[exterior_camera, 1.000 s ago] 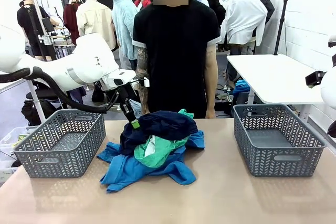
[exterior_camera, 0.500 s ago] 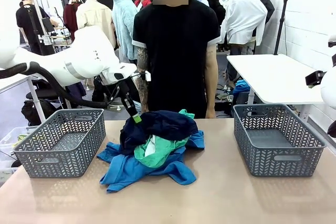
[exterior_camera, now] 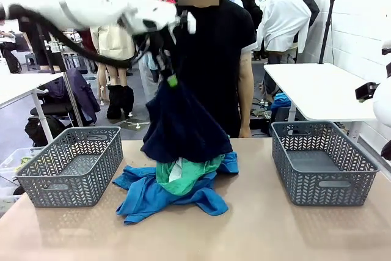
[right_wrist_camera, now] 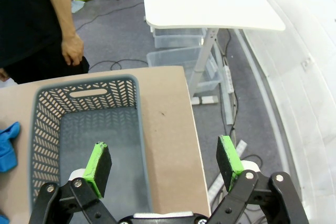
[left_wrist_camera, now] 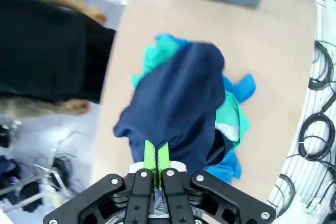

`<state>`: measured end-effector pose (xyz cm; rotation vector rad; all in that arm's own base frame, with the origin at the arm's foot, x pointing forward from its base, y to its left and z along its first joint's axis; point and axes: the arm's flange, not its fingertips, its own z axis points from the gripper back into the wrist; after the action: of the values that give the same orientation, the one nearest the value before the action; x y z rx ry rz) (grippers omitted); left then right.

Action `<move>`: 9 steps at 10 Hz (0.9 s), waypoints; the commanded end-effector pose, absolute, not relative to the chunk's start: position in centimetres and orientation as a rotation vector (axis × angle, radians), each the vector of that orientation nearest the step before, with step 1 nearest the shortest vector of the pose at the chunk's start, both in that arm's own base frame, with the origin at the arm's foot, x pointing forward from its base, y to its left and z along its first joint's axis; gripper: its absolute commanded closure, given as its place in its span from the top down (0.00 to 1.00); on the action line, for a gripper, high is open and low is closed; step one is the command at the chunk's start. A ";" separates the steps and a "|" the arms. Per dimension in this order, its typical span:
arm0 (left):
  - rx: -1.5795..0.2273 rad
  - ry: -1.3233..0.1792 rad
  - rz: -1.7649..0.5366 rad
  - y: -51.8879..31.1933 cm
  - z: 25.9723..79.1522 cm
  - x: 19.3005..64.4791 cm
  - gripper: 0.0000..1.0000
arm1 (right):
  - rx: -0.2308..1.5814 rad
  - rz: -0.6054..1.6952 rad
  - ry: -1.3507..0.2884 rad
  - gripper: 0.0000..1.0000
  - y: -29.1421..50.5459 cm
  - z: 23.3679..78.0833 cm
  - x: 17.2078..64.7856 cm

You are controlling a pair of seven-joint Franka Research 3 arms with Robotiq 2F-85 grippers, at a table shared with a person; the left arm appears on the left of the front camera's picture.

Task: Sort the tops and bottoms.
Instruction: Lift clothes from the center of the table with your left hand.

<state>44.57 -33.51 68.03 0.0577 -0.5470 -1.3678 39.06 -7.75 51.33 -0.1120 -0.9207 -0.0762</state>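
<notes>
The left tool [exterior_camera: 173, 80] has risen from the edge of the pile to about the height of the person's [exterior_camera: 211, 47] chest, and the navy garment [exterior_camera: 183, 123] has come up with it. That garment now hangs from the tool in a long drape, its lower edge touching the top of the pile. In the left wrist view the tool's green pads [left_wrist_camera: 150, 153] are pressed together on a fold of navy cloth. Under it lies the green garment [exterior_camera: 186, 174] with its white tag [exterior_camera: 175, 172], on top of the blue garments [exterior_camera: 149, 198] spread on the tabletop [exterior_camera: 275, 230]. The pile sits between the left basket [exterior_camera: 70, 166] and the right basket [exterior_camera: 324, 169], well apart from both. The right tool [right_wrist_camera: 163, 149] hangs high to the right of the right basket with its fingers spread wide and nothing between them. The person stands at the far edge.
</notes>
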 end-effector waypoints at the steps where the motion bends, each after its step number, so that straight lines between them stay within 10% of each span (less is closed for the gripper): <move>1: 0.128 -0.646 -1.357 -36.4 74.9 43.3 0.00 | -0.117 -0.081 -0.911 1.00 -7.7 51.2 39.1; 9: 0.150 -1.066 -1.186 -43.4 96.3 29.7 0.00 | -0.117 -0.081 -0.911 1.00 -7.7 51.2 39.1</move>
<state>29.32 -41.11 93.67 0.1578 -1.0526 -1.1982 39.05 -7.80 51.32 -0.1132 -0.9202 -0.0775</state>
